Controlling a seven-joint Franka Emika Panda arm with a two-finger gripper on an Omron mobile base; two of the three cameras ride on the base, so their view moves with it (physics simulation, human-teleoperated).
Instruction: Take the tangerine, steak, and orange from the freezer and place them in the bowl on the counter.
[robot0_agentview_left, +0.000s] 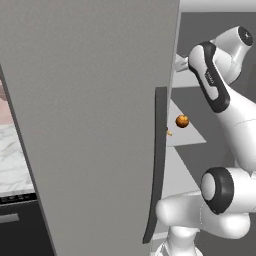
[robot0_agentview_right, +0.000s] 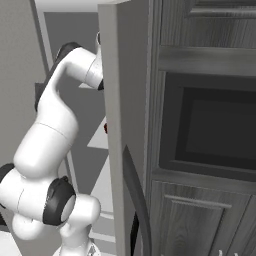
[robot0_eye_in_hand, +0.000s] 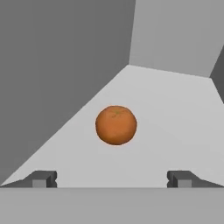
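Two dark fingertips (robot0_eye_in_hand: 43, 179) of the gripper (robot0_eye_in_hand: 112, 179) rise at the bottom of the hand view, spread wide with nothing between them: the claw is released. Just beyond, toward twelve o'clock, a round orange fruit (robot0_eye_in_hand: 116, 124) sits alone on a pale shelf (robot0_eye_in_hand: 175, 127) inside the freezer (robot0_eye_in_hand: 61, 65), with grey walls meeting in a corner behind it.

From the left base view, the freezer door (robot0_agentview_left: 95, 120) stands open and takes most of the picture, its long dark handle (robot0_agentview_left: 157, 165) running down the edge. Past that edge, at about three o'clock of the handle, an orange fruit (robot0_agentview_left: 182, 121) rests on a pale shelf, with a small orange-tan bit (robot0_agentview_left: 169, 132) beside it that is too small to name. White marble counter (robot0_agentview_left: 12, 160) shows at nine o'clock.

From the right base view, the white arm (robot0_agentview_right: 55, 130) reaches into the freezer behind the door's edge, where a small dark red thing (robot0_agentview_right: 105, 128) peeks out, perhaps the steak. Dark wood-grain cabinets (robot0_agentview_right: 200, 220) and a built-in oven (robot0_agentview_right: 215, 125) stand at three o'clock.
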